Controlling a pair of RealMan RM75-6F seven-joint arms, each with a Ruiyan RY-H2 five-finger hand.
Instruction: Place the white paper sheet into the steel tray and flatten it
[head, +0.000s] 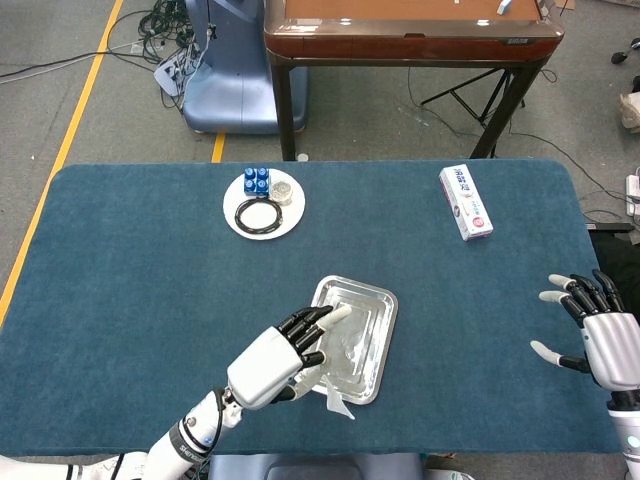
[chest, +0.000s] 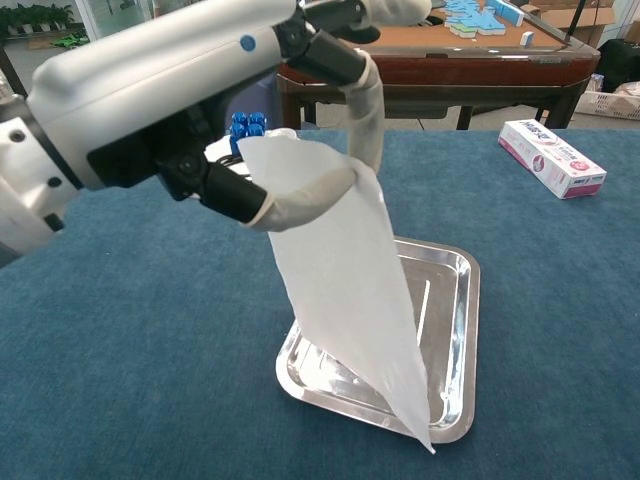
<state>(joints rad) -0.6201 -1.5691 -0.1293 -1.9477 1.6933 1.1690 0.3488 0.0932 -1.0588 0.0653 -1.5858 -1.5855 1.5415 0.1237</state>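
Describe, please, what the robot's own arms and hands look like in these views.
The left hand has a glossy silver-white shell, black fingers and pale tips; a blue dot marks its casing in the chest view. Its wrist wears a black band with white lettering. The right hand matches: silver back, black fingers, white tips.

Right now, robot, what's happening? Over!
Left hand pinches the paper, hanging over the tray. Right hand open, holding nothing. Nothing in the way.
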